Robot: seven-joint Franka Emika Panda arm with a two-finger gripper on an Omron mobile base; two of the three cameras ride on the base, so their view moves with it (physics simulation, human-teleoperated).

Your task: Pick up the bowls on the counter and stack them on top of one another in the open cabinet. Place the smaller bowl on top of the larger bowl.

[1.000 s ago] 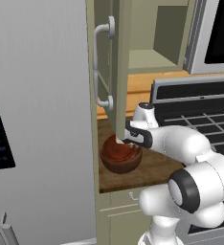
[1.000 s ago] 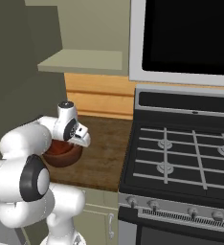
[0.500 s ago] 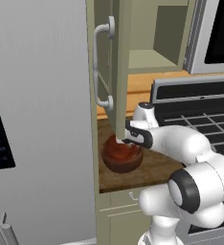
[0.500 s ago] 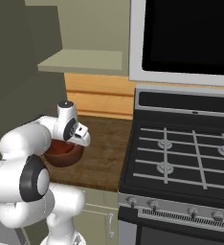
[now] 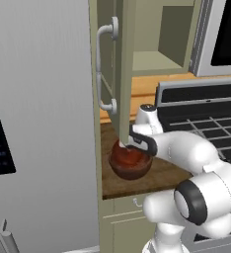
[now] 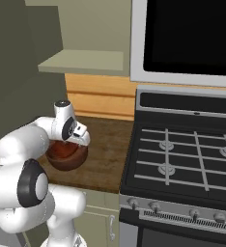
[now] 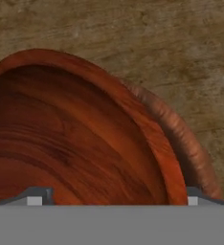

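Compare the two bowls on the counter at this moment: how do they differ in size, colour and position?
The smaller bowl is narrower than the larger bowl, whose rim shows outside it. The smaller bowl is a brighter reddish orange; the larger bowl is duller brown. The smaller bowl sits inside the larger bowl, which rests on the counter. Both are round, glossy and wood-grained.

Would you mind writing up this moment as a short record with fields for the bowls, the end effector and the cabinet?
small bowl: nested inside the large bowl
large bowl: on the counter, near its left front edge
end effector: open, fingertips apart just above the small bowl
cabinet: door open, shelf bare where visible
stack: done on the counter, not yet in the cabinet
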